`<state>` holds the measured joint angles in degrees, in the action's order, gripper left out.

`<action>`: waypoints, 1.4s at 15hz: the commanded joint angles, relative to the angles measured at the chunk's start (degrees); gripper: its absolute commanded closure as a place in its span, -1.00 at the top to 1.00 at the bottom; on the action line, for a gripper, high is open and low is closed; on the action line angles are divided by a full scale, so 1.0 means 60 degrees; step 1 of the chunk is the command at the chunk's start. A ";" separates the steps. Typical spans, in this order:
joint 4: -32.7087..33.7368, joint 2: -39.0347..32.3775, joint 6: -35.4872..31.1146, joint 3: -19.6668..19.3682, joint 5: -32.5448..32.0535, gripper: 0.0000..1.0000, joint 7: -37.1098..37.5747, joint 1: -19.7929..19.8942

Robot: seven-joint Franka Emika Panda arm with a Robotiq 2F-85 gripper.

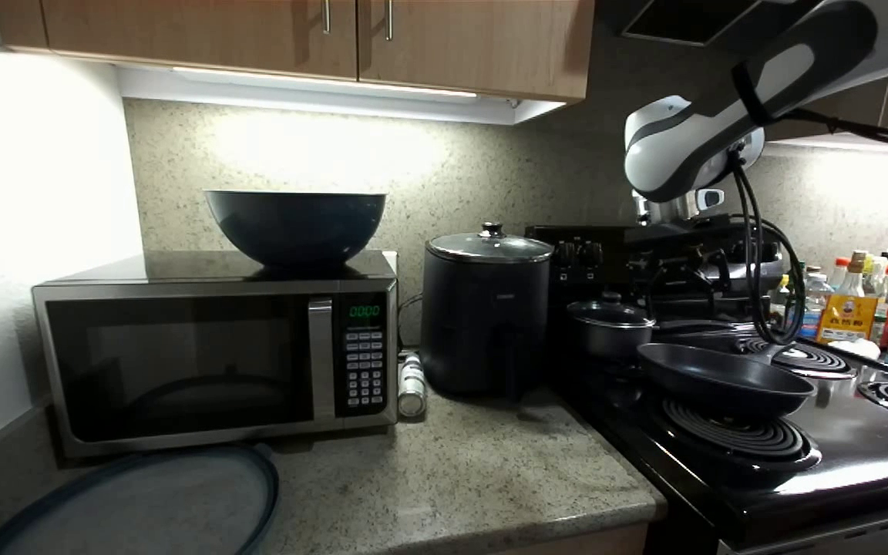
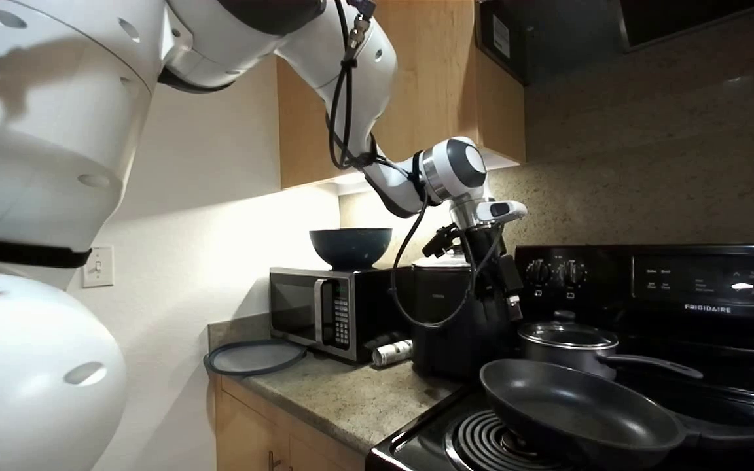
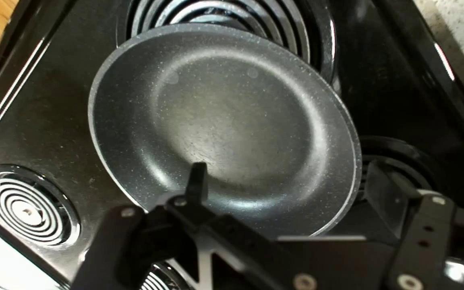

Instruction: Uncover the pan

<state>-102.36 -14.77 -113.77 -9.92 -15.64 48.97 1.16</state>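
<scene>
Nearest in the wrist view, the Robotiq gripper hangs with its jaws wide apart and nothing clasped between them. Beyond it is the frying pan, bare of any lid and tilted over the front coil burner; whether its base touches the coil cannot be told. Uncovering the saucepan still looks unfinished. The frying pan should handle as a rigid, fairly weighty piece, hard to break, with a slick-looking coating. Should it need moving, the long handle seems the surest hold, since a rim pinch could let it swivel or slip. Farther back, the saucepan keeps its glass lid on.
</scene>
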 commanded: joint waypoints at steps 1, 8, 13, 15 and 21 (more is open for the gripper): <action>-0.0541 0.0087 -0.0750 0.0300 -0.0031 1.00 -0.1524 0.0117; -0.0356 -0.0475 -0.0563 0.0303 0.0103 1.00 -0.2774 -0.0032; -0.0071 -0.1012 -0.0369 0.0386 0.0434 1.00 -0.2986 -0.0007; 0.0024 -0.1281 -0.0281 0.0404 0.0530 1.00 -0.3032 -0.0030; 0.0506 -0.1940 0.0090 0.0362 0.0545 0.50 -0.2993 -0.0160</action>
<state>-101.68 -24.93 -115.83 -7.41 -13.64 32.08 0.80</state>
